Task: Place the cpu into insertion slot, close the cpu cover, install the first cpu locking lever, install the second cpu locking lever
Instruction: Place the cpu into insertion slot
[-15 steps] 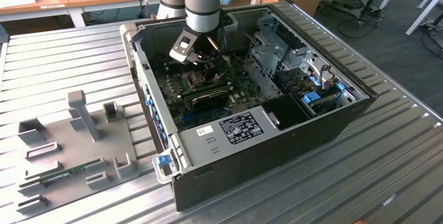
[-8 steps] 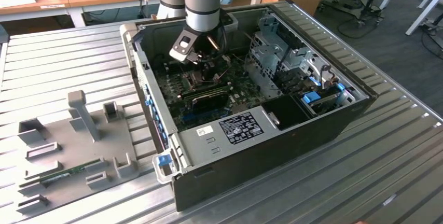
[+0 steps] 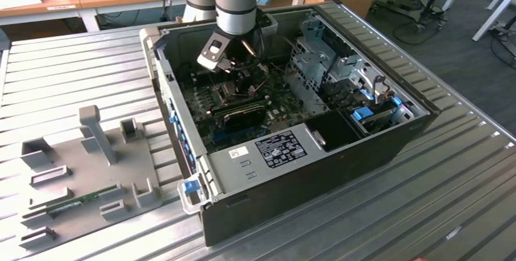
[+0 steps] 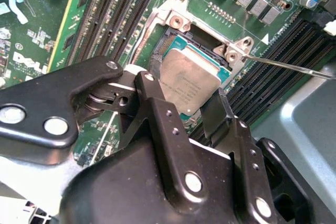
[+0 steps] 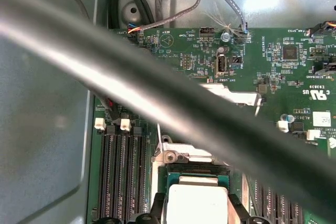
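Observation:
In the second wrist view the cpu [image 4: 190, 83], a pale silver square chip with a green rim, sits between my gripper's [image 4: 181, 92] two black fingers [image 4: 151, 88], which press on its opposite edges. It is over the insertion slot [image 4: 173, 40], a dark socket in a silver frame on the green board, slightly tilted. The first wrist view shows the same cpu [image 5: 197, 203] over the slot [image 5: 197, 170]. The cpu cover [image 5: 231, 96] stands swung open beyond the socket. A thin locking lever [image 4: 289, 66] sticks out to the side, unlatched. In the exterior view the gripper [image 3: 239, 70] is low inside the computer case.
Long black memory slots [image 4: 113, 11] flank the socket on both sides. A blurred dark cable [image 5: 157, 95] crosses the first wrist view. The open computer case [image 3: 387, 146] holds a grey drive cage [image 3: 322, 55]. A grey fixture plate [image 3: 89, 170] lies at the exterior view's left.

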Controlling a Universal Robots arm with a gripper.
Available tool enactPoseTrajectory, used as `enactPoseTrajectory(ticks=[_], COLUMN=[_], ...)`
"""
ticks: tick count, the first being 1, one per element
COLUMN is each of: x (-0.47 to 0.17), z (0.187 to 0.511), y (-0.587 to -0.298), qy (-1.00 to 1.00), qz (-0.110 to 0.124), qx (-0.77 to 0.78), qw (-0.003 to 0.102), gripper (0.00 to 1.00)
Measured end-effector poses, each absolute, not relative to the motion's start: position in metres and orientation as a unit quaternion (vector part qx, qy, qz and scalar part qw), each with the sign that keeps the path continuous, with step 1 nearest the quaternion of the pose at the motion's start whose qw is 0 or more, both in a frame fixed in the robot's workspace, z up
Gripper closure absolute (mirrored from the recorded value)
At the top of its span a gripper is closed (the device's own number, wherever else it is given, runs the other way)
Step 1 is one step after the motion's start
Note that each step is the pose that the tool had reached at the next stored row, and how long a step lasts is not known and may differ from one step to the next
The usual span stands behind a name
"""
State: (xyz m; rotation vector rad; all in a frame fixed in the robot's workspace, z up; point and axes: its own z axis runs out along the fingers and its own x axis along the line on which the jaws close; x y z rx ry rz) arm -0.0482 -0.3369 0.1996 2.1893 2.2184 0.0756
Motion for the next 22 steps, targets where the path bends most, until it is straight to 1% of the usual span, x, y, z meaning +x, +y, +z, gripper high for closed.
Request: enactPoseTrajectory(ticks=[22], x=[-0.0454], z=[0.1966], y=[-0.3375], qy=[0.713], qz=[0.022], qx=[0.700], qw=[0.014], gripper=[0.45])
